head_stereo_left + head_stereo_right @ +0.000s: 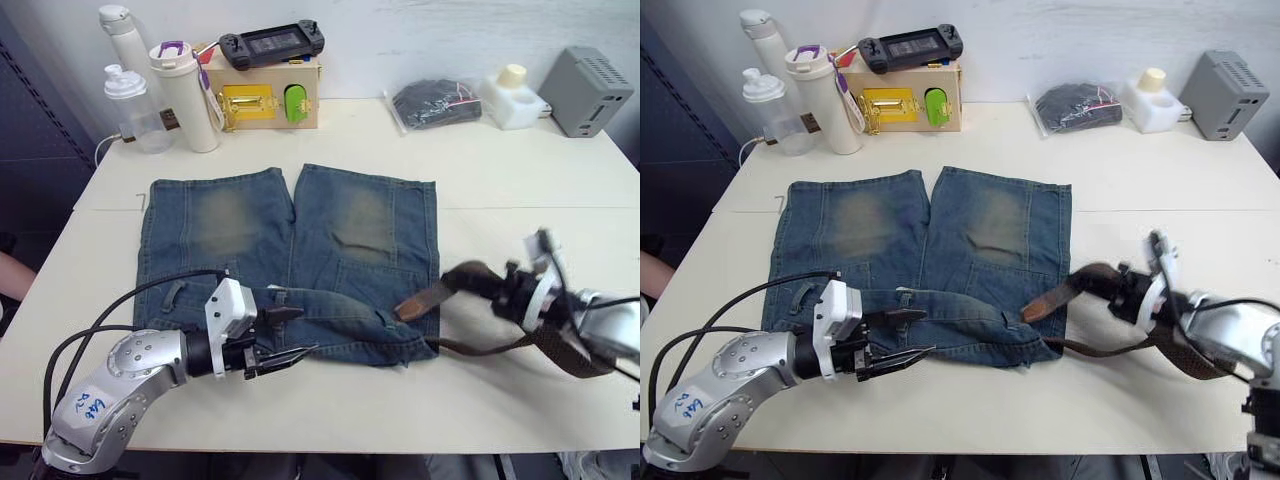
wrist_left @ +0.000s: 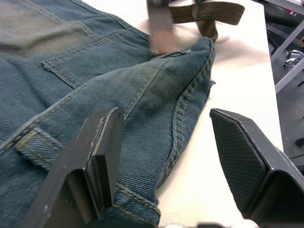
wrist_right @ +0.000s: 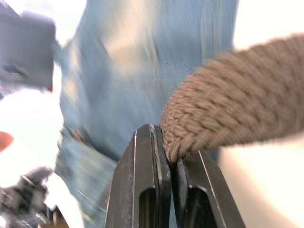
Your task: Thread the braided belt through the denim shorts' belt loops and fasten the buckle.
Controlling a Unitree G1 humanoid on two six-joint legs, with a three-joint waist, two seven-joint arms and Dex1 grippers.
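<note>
The denim shorts (image 1: 300,230) lie flat on the table, waistband toward me. Belt loops (image 1: 275,293) (image 2: 35,147) show along the waistband. My left gripper (image 1: 303,332) (image 2: 164,114) is open at the near waistband edge, one finger (image 2: 102,142) on the denim and the other (image 2: 242,152) over the bare table. My right gripper (image 1: 497,290) (image 3: 168,142) is shut on the braided belt (image 1: 462,273) (image 3: 228,104), just right of the shorts. The belt's leather tip (image 1: 418,302) rests on the shorts' right waistband corner. The rest of the strap (image 1: 480,348) trails back under my right arm. I cannot make out the buckle.
Along the table's far edge stand bottles (image 1: 185,95), a wooden box (image 1: 265,95) with a handheld console (image 1: 272,44) on top, a black pouch (image 1: 430,103), a white container (image 1: 512,98) and a grey box (image 1: 590,90). Bare tabletop (image 1: 520,180) lies right of the shorts.
</note>
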